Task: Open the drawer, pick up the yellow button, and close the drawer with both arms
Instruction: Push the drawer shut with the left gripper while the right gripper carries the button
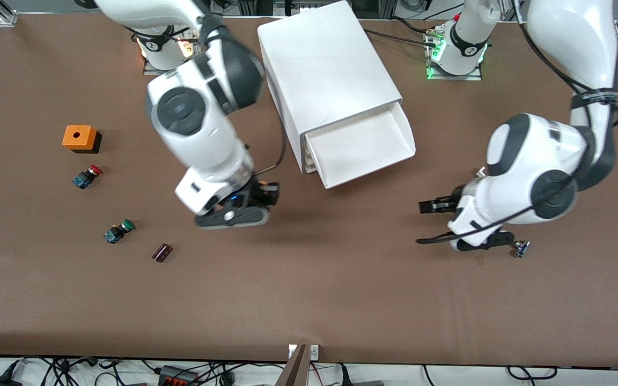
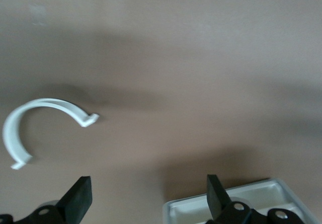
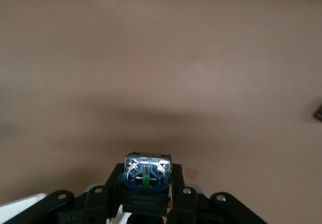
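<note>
Now my right tool point(image 1: 244, 206) grasps the button point(image 3: 147, 176) over the counter point(image 1: 309, 295) beside the open drawer point(image 1: 360, 147); my left tool point(image 2: 146, 199) hangs released nearby.

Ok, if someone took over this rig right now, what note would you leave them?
Right gripper: fingers shut on the button, held in the air over the table near the cabinet.
Left gripper: fingers open, holding nothing, over the table beside the open drawer, toward the left arm's end.
Done: top drawer pulled out, looks empty; button taken.
Left: push the drawer shut. The left gripper looks best placed for that.
</note>
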Action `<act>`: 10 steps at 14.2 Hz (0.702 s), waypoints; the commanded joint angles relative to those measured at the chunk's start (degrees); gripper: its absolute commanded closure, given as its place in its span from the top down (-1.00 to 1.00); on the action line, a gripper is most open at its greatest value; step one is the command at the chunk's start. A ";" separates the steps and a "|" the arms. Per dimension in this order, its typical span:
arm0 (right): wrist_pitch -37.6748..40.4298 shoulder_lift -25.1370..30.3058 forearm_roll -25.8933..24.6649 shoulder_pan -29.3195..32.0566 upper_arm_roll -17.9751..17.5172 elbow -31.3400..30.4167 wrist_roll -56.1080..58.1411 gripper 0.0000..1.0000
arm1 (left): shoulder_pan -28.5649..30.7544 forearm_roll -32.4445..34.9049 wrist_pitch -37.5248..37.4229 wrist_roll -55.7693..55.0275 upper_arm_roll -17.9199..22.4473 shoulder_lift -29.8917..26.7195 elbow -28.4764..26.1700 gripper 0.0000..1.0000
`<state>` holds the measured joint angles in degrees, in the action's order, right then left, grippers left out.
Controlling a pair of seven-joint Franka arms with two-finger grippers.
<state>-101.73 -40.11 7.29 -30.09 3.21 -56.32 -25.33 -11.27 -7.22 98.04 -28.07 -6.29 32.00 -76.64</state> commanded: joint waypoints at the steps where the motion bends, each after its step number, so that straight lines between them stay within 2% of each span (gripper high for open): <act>1: 2.32 0.56 2.03 3.36 -1.10 -4.48 3.07 -1.00 | -3.75 -0.78 6.26 -7.16 -0.12 -2.64 -6.47 1.00; 4: 1.97 1.00 2.29 7.48 -1.10 -9.49 11.15 -1.00 | -3.32 -0.78 15.58 -10.78 -4.77 -6.50 -15.88 1.00; 6: 2.15 2.22 2.29 8.99 -1.02 -14.31 16.08 -1.00 | -3.85 -0.78 16.48 -16.20 -6.71 -6.95 -17.04 1.00; 10: 0.75 3.98 2.03 11.63 -0.84 -22.06 21.97 -1.00 | -3.14 -0.78 17.19 -17.28 -10.40 -9.93 -22.57 1.00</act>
<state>-99.80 -39.79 8.71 -19.71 3.13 -72.26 -7.08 -15.42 -7.29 113.78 -44.65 -15.02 26.54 -93.03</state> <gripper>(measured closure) 0.586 0.000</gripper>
